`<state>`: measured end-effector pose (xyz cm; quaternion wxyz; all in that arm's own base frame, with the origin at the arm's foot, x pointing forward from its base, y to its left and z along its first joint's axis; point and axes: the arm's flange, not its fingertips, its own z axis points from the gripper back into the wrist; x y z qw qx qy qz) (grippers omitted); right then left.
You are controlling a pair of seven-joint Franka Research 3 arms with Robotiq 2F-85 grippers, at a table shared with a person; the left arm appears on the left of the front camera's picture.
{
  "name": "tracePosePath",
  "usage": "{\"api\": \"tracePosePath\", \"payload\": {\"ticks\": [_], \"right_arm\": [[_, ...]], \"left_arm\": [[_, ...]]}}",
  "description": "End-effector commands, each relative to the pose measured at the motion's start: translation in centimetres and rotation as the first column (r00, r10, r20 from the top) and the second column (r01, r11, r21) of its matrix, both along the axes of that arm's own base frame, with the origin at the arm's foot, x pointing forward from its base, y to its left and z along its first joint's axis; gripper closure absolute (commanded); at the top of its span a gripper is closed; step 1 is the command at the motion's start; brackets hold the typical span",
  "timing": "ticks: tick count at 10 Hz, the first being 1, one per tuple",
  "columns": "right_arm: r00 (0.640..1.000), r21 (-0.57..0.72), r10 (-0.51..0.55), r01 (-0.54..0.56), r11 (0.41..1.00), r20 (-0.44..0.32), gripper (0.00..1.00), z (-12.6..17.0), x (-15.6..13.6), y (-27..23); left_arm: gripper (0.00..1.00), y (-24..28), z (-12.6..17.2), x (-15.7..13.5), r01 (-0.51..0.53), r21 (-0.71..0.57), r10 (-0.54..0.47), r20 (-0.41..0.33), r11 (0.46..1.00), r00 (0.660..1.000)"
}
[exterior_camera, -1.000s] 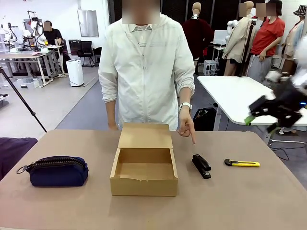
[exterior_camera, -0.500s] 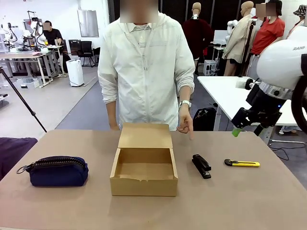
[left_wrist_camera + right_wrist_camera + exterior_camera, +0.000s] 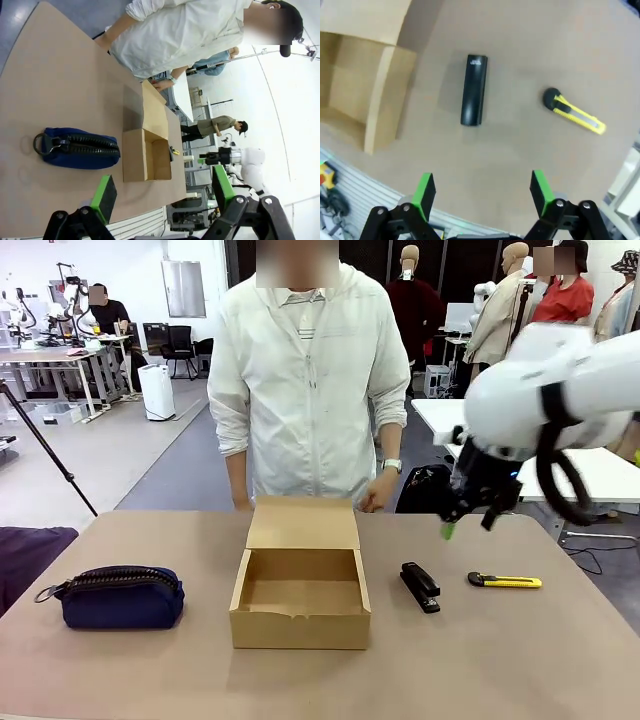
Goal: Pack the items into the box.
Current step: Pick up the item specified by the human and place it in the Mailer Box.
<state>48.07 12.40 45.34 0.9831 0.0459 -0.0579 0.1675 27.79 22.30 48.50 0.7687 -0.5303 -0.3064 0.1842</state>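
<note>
A pale grey smooth floor [image 3: 120, 460] stretched behind the beige desk [image 3: 520, 650]. A white rectangular table [image 3: 433, 418] stood beyond the desk's far right corner; a black office chair [image 3: 180, 343] stood farther back left.

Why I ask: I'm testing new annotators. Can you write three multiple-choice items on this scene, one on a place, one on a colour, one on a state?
1. Where does the black gadget lie?
A. Between the box and the utility knife
B. Inside the box
C. On the box's flap

2. What colour is the pouch?
A. Red
B. Navy blue
C. Yellow

3. What state is the box in?
A. Lid shut
B. Lid open, nothing inside
C. Lid open, pouch inside

Answers:
1 A: the gadget sits right of the box, with the knife farther right.
2 B: its fabric is navy.
3 B: the flap leans back and the bare floor shows.
</note>
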Motion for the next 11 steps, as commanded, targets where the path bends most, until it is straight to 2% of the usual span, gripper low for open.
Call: {"api": "tracePosePath", "payload": {"ticks": [1,3,5,6,7,10,11], "right_arm": [[0.999,-0.034,-0.029,0.028,0.999,-0.03,0.0,-3.1,3.6,1.1],[0.998,-0.035,-0.051,0.05,0.998,-0.023,0.0,-6.9,5.1,2.7],[0.996,0.005,-0.082,0.082,0.997,0.025,0.0,-7.8,5.8,3.1],[0.992,-0.03,-0.129,0.129,0.991,-0.003,0.0,-7.3,5.7,2.3],[0.999,0.008,-0.039,0.039,0.999,-0.025,0.0,-8.7,5.6,2.3],[0.998,0.01,-0.065,0.065,0.998,-0.021,0.0,-8.6,5.8,2.2],[0.996,-0.013,-0.054,0.053,0.999,-0.077,0.0,-10.2,6.7,3.4]], "left_arm": [[0.0,0.1,0.0,0.0,0.004,-0.005,-0.003,0.031,1.0,1.0],[0.0,0.1,0.0,0.0,0.004,-0.005,-0.003,0.031,1.0,1.0],[0.0,0.1,0.0,0.0,0.004,-0.005,-0.003,0.031,1.0,1.0],[0.0,0.1,0.0,0.0,0.004,-0.005,-0.003,0.031,1.0,1.0],[0.0,0.1,0.0,0.0,0.004,-0.005,-0.003,0.031,1.0,1.0],[0.0,0.1,0.0,0.0,0.004,-0.005,-0.003,0.031,1.0,1.0],[0.0,0.1,0.0,0.0,0.004,-0.005,-0.003,0.031,1.0,1.0]]}}
